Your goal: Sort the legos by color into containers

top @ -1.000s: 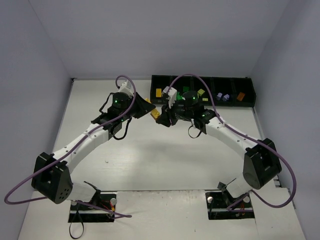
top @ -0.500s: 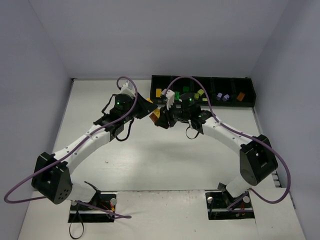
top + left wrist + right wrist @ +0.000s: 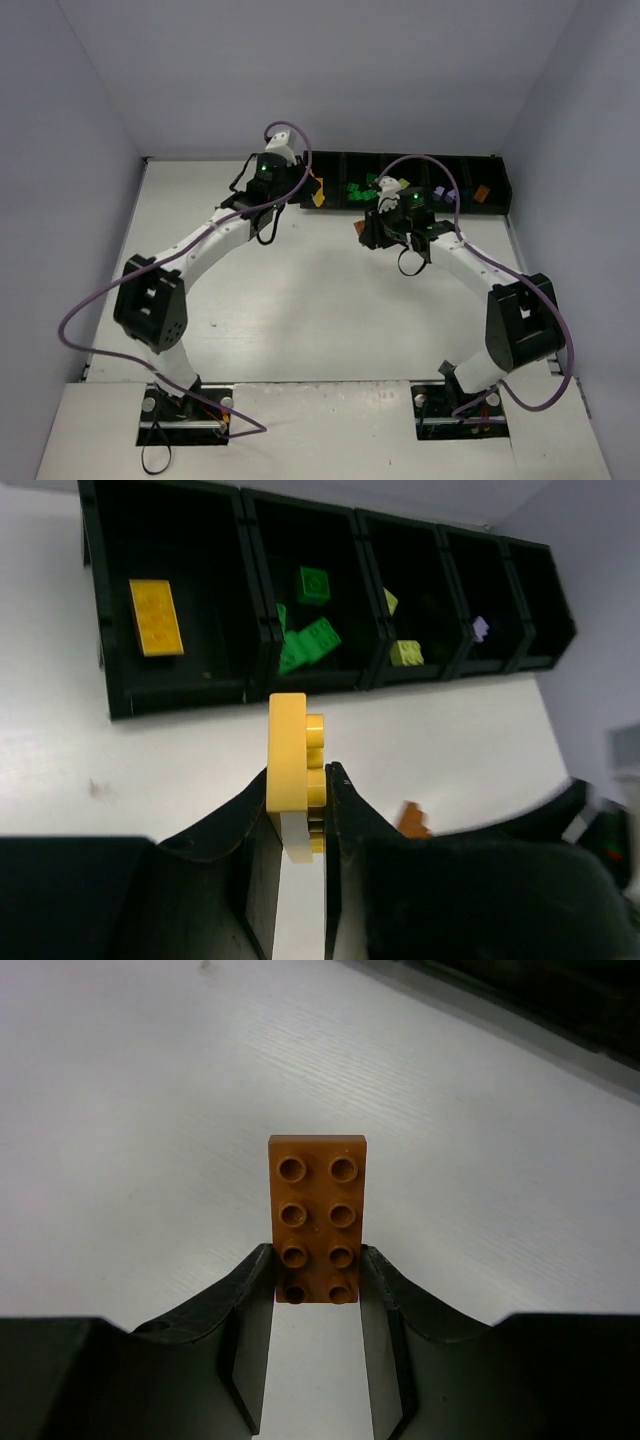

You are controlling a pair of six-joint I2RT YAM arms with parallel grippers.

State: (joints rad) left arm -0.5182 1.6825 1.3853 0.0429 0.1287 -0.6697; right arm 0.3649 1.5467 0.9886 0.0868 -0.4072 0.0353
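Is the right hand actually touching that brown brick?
Touching. The right wrist view shows the brown brick pinched between both fingers of the right hand, no gap either side.

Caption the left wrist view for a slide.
Left pincer grips a yellow brick on edge, just short of the black tray.

Soft, even light with faint shadows; the left wrist view blurs (right edge only).

Robotics lab test cell: plain pale walls (image 3: 330, 70) closing round a white table (image 3: 320, 320), arm bases (image 3: 185, 412) bolted along its near edge.
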